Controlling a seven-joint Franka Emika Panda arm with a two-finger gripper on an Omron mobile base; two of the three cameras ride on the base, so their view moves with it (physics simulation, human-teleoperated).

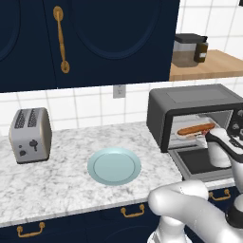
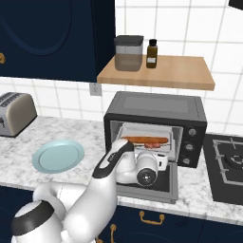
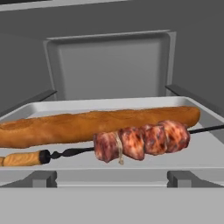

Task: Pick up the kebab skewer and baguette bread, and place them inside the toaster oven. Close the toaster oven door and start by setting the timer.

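Note:
The toaster oven (image 1: 190, 102) (image 2: 156, 107) stands on the counter with its door (image 1: 201, 163) (image 2: 172, 186) dropped flat. On the tray (image 3: 109, 105) inside lie the golden baguette bread (image 3: 96, 124) (image 1: 194, 129) (image 2: 142, 139) and, in front of it, the kebab skewer (image 3: 140, 141) (image 2: 155, 144) with its meat chunks. My gripper (image 3: 111, 178) (image 1: 212, 137) (image 2: 151, 153) hovers over the lowered door just in front of the tray, open, its fingertips (image 3: 43, 178) wide apart with nothing between them.
A pale blue plate (image 1: 114, 166) (image 2: 58, 155) lies mid-counter, and a silver two-slot toaster (image 1: 30, 134) (image 2: 16, 113) stands at the left. The oven's knobs (image 2: 190, 140) run down its right side. A stove (image 2: 230, 163) lies to the right, and a shelf (image 2: 156, 71) with a jar and a bottle hangs above.

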